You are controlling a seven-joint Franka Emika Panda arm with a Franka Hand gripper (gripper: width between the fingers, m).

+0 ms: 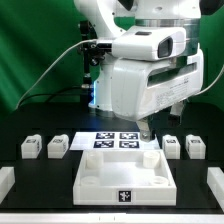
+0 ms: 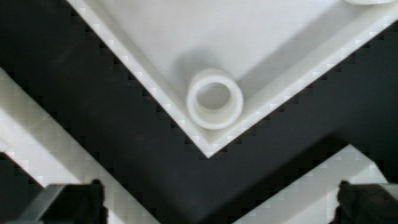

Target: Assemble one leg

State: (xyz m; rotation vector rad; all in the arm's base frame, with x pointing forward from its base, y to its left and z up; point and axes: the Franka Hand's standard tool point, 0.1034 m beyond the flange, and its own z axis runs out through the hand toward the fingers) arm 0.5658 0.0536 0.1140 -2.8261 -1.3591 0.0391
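- Exterior view: four alike, lying on their sides on the dark surface (image 1: pixel 40 172). One leg (image 1: pixel 30 148) and another leg (image 1: pixel 57 147) toward the exterior view's left, a third leg (image 1: pixel 172 146) and a fourth leg (image 1: pixel 196 148) toward its right.
- Between the two pairs, the marker board (image 1: pixel 115 140); in front of it, the white tray (image 1: pixel 125 180).
- None held, none seated in the tray; each apart from it.
- Low over the tray's far side, near the marker board's edge, the fingers (image 1: pixel 146 127); too small here to tell whether spread or closed.
- Wrist view: looking down on one tray corner and its round socket (image 2: pixel 214 100), empty.
- At either lower edge of the frame, the dark tips of the fingers (image 2: pixel 68 203), spread wide with nothing between them.
- No leg visible here.
- Handling, as a judgement: probably light, stiff plastic, smooth enough to slip under a weak pinch, unlikely to break.
- Best taken across two opposite flat sides, squarely and about mid-length, leaving free the end meant for the socket.
- Likely nearest candidate: the third leg, just beside the marker board toward the exterior view's right.
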